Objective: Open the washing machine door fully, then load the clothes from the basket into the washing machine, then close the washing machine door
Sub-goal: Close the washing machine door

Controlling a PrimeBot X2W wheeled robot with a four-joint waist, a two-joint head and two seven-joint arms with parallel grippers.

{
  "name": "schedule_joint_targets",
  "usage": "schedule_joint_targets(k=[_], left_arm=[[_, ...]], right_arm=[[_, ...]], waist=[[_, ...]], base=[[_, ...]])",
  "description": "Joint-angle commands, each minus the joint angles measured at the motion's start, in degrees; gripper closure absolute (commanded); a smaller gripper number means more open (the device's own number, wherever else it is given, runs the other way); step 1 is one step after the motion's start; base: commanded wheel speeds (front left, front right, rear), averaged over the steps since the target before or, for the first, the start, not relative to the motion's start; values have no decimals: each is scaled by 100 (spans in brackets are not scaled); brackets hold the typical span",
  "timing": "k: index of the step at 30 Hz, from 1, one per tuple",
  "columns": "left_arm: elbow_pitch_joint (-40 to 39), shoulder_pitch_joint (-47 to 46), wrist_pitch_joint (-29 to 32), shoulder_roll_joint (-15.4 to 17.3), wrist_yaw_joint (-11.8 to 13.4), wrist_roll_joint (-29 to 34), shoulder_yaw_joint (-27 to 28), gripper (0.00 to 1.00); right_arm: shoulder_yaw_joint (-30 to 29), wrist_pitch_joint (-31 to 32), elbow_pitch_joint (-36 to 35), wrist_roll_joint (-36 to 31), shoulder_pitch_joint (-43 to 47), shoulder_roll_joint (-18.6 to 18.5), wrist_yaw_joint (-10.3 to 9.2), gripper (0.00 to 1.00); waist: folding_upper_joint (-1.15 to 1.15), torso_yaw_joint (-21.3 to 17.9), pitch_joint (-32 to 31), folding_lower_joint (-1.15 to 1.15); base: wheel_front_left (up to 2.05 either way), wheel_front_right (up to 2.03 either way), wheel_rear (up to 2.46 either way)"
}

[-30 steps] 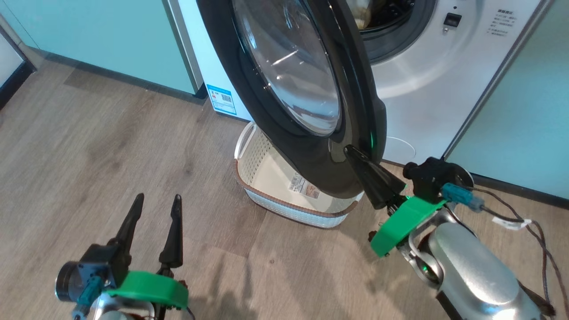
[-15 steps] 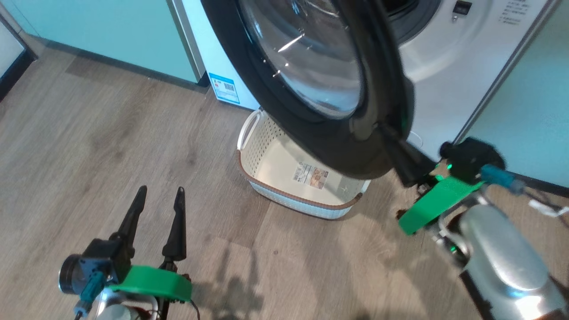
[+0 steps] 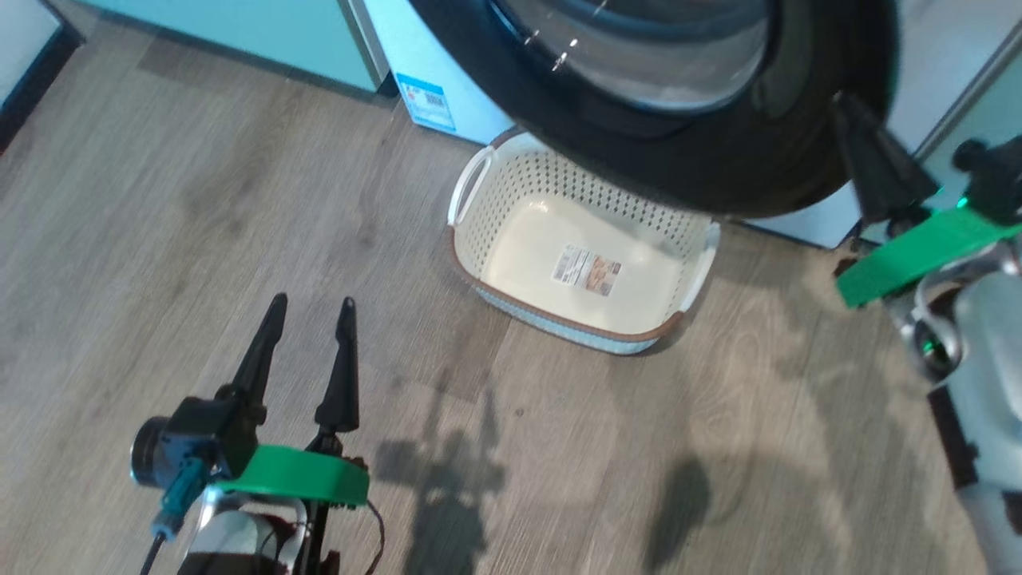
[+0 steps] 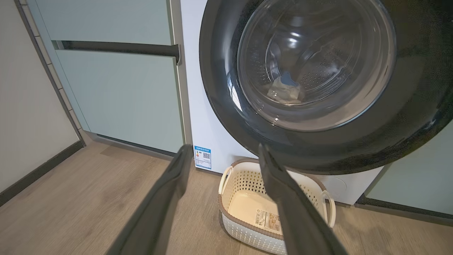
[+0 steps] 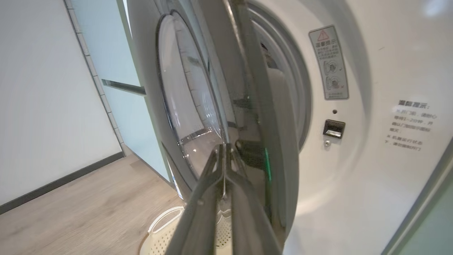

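The washing machine door [image 3: 679, 172], glossy black with a domed glass centre, stands partly open, well out from the white washing machine [image 5: 371, 71]. My right gripper [image 3: 840, 102] is shut, holding nothing, its tips against the door's free edge; the right wrist view shows the right gripper [image 5: 223, 147] on the door [image 5: 187, 99]. Pale yellow and blue clothes [image 4: 285, 90] lie in the drum, seen through the door [image 4: 318, 152] glass. The cream basket [image 3: 511, 184] sits on the floor below the door with a label on its bare bottom. My left gripper [image 3: 311, 302] hangs open over the floor, apart from the basket.
Pale green cabinets [image 4: 124, 99] flank the machine on the left, and another green panel [image 4: 417, 177] stands on the right. A wall with a dark skirting [image 4: 35, 173] runs along the far left. The latch slot [image 5: 333, 128] sits on the machine's front beside the drum mouth.
The door has swung toward the machine, with my shut right gripper following its edge. The head camera has shifted, so the basket shows more fully. My left gripper has stayed open.
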Motion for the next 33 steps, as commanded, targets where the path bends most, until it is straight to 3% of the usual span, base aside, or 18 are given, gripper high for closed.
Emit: schedule_joint_targets(k=[1,19,27,33], left_arm=[[-168,-212,-48,38,20,-43,160,0],[87,-673,-78,-179,-44,-143,13,0],[118,-737,-78,-208,-72,-162,38,0],[142,-717,-78,-215,-85,-135,74,0]], right_arm=[[2,-54,-131,-34,-249,-30,-19,100],[-371,-54,1155,-203,-1936,-369,-19,100],[-291,-54,1465,-159,-2174,-400,-19,100],[88,-54,1342,-38,-1955,-327,-19,100]], waist=[[0,67,111,-1],[0,372,690,-1],[0,423,709,-1],[0,400,627,-1]], base=[[0,0,0],[0,0,0],[0,0,0],[0,0,0]])
